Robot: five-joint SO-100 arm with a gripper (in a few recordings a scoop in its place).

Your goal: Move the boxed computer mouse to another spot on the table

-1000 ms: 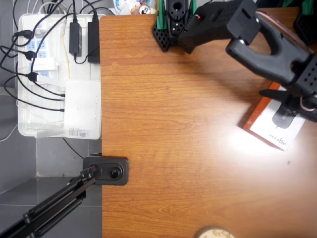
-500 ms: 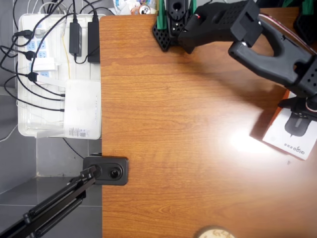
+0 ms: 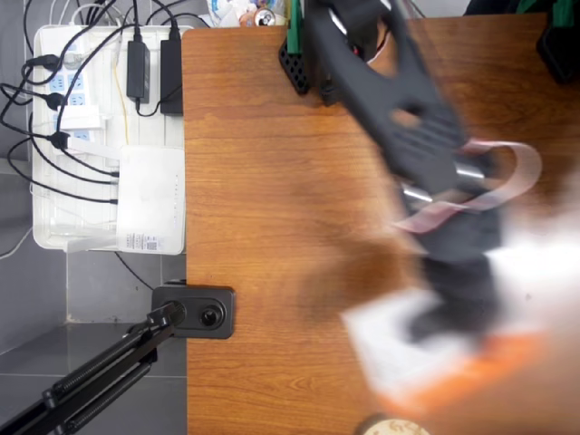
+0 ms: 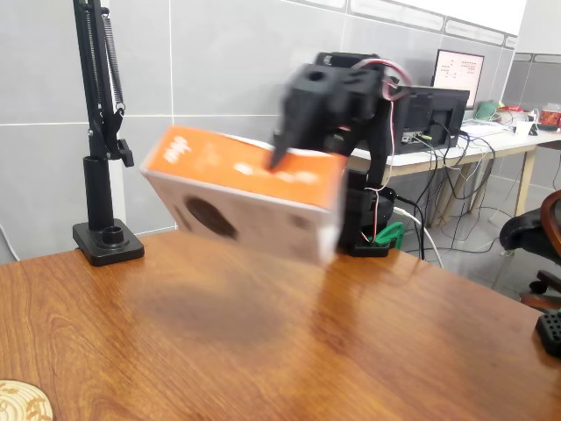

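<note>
The boxed computer mouse (image 4: 241,195) hangs tilted above the table (image 4: 263,351), its orange side up and its white face with the dark mouse picture turned toward the fixed view. My black gripper (image 4: 287,156) is shut on its upper edge. Motion blur smears both arm and box. In the overhead view the box (image 3: 394,349) is a white and orange smear low in the picture, with the gripper (image 3: 449,313) as a dark blob over it, above the brown tabletop (image 3: 272,181).
A white tray (image 3: 54,227) of power strips and cables lies off the table's left edge. A black stand base (image 3: 195,311) (image 4: 107,241) sits at that edge. A round wooden coaster (image 3: 391,426) (image 4: 22,402) lies at the near edge. The arm's base (image 3: 308,50) stands at the top.
The arm has swung fast from the overhead picture's right edge toward its lower middle. The box has gone with it, lifted off the table.
</note>
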